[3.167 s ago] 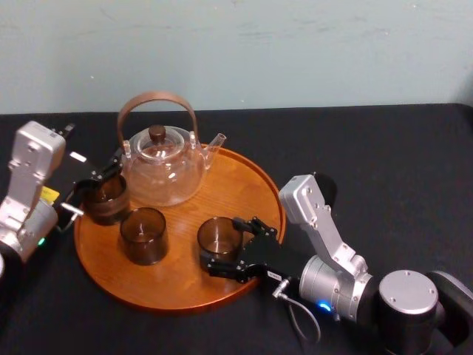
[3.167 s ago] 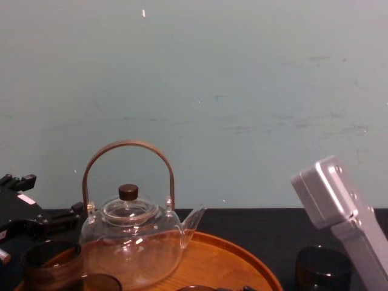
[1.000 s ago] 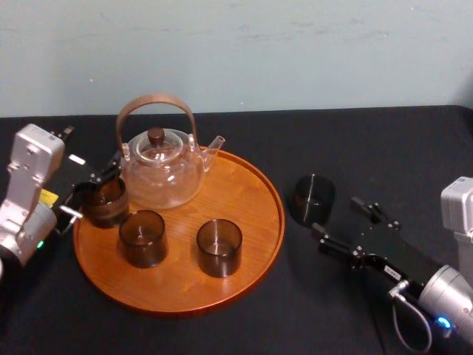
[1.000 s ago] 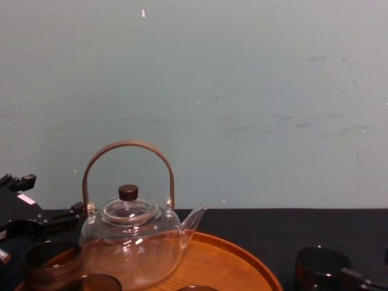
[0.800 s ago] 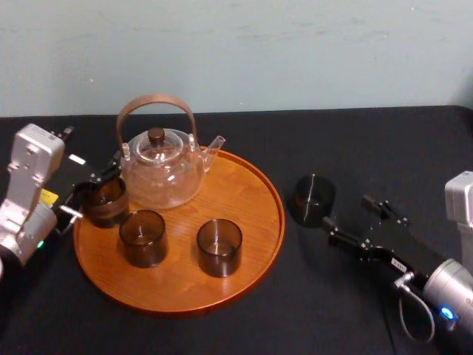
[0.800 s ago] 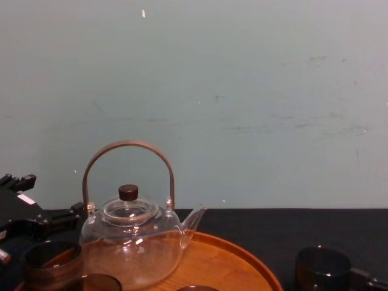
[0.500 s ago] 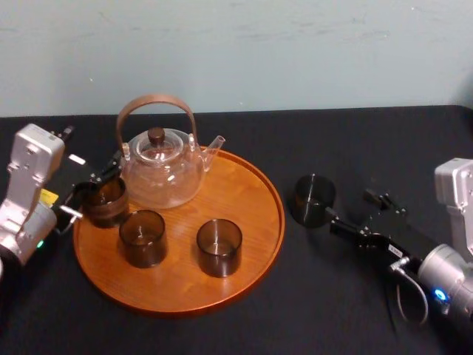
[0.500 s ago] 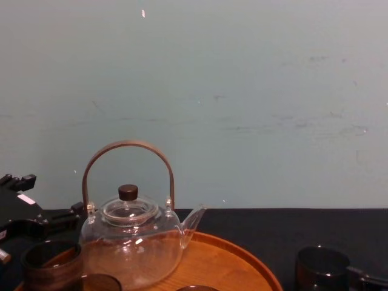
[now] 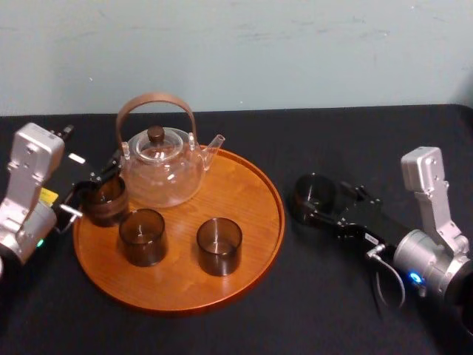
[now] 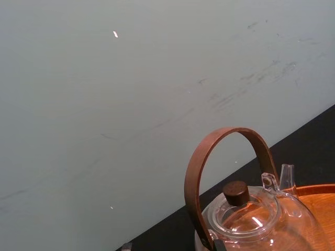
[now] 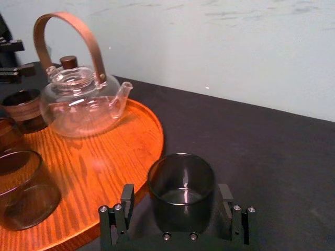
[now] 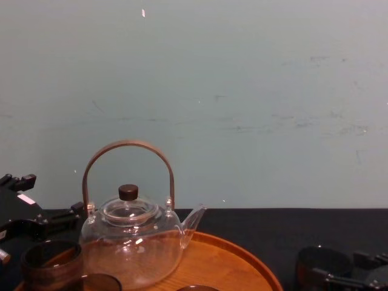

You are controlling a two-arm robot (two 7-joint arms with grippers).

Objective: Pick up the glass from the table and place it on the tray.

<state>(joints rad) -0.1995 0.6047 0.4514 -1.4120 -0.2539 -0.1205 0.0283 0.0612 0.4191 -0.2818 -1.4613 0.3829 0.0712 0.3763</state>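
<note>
- Head view, from above: the dark glass (image 9: 314,194) stands upright on the black table (image 9: 347,140), right of centre in the frame. It is just beside the right rim of the round wooden tray (image 9: 251,222), not on it.
- Right wrist view, close up: the right gripper (image 11: 176,191) is spread wide, with the glass between its two black fingers (image 11: 127,201). A thin gap shows on each side, so they bracket the glass without clamping it.
- Chest view, side-on: the top of the glass peeks up at the lower right corner, with the right gripper's dark parts just beside it.
- Left wrist view: the teapot's (image 10: 251,219) curved brown handle shows against the pale wall (image 10: 104,78), and the knobbed lid against the black table.
- Count: four glasses in all, the one on the table and three other glasses (image 9: 143,235) on the tray. There is one clear teapot, at the tray's upper left, and one tray.
- The left gripper (image 9: 92,188) sits at the tray's left edge, by the leftmost glass there.
</note>
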